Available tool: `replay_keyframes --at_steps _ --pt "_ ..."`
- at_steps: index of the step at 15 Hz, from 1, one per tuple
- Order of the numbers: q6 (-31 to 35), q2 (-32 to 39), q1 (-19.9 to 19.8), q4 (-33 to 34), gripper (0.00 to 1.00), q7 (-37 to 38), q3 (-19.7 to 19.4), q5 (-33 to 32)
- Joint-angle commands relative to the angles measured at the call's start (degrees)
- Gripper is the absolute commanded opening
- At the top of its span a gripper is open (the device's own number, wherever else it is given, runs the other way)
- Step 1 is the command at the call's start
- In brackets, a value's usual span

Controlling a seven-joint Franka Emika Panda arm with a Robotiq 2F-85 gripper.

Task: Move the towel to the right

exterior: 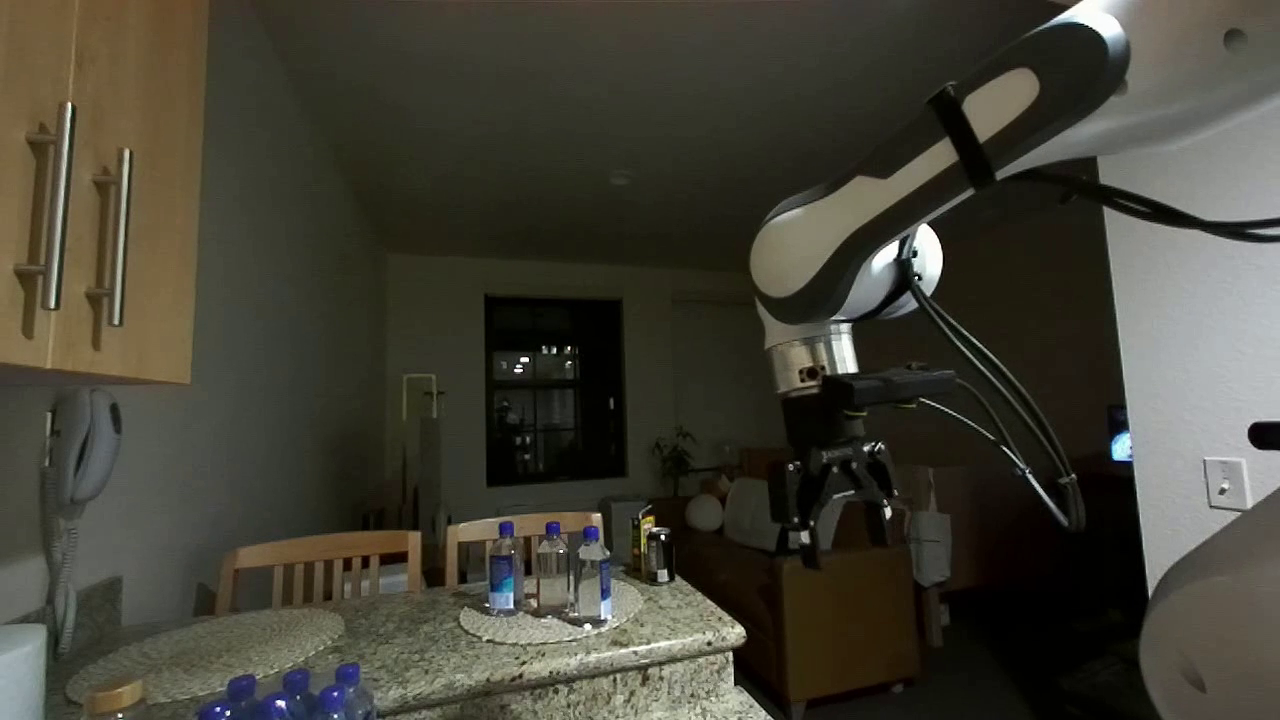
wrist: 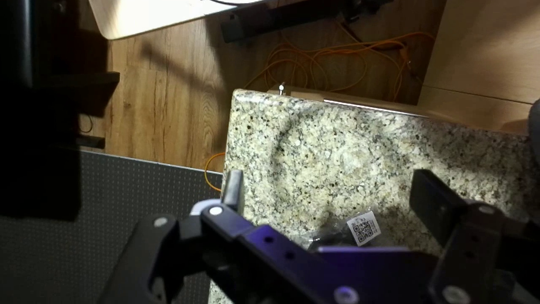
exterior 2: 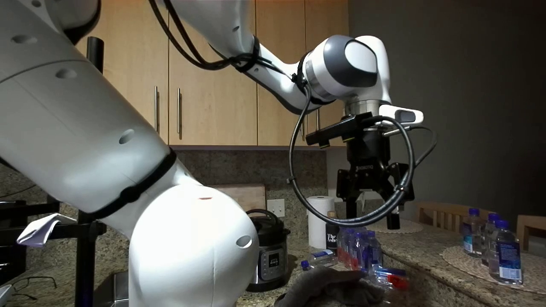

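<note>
The towel (exterior 2: 328, 286) is a dark grey, crumpled cloth on the lower counter, seen at the bottom of an exterior view, partly cut off by the frame. At the right border of the wrist view a sliver of dark grey shows, too little to tell whether it is the towel. My gripper (exterior 2: 372, 215) hangs above the counter, pointing down, higher than the cloth and apart from it. In the wrist view the gripper (wrist: 330, 185) is open, its fingers wide apart with granite and a clear bag below. An exterior view also shows the gripper (exterior: 843, 537) in the air.
Several water bottles (exterior 2: 358, 249) stand behind the towel, with a bottle lying on its side (exterior 2: 320, 259). A pressure cooker (exterior 2: 268, 251) sits to its left. More bottles stand on a round mat (exterior: 530, 628) on the raised counter. A clear bag with a label (wrist: 363, 228) lies below the gripper.
</note>
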Motion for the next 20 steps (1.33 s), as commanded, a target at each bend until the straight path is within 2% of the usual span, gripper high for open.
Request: replay_keyframes --at_steps 1,5,7,12,13,14,20 --pt "4.87 1.17 2.94 -1.27 1.00 5.08 4.17 3.10" --pt "10.54 5.25 6.79 -0.07 1.00 10.88 10.09 6.03" --pt "13.29 10.12 7.89 1.85 1.00 13.96 12.14 7.41" --pt "18.62 19.97 9.10 9.42 1.00 19.61 16.51 5.79" --pt "18.56 21.26 9.48 11.09 1.00 19.91 16.85 5.72" --pt "18.07 17.65 9.71 7.36 1.00 17.93 15.36 5.73" --pt "18.01 19.01 9.96 8.48 1.00 18.05 14.99 5.70"
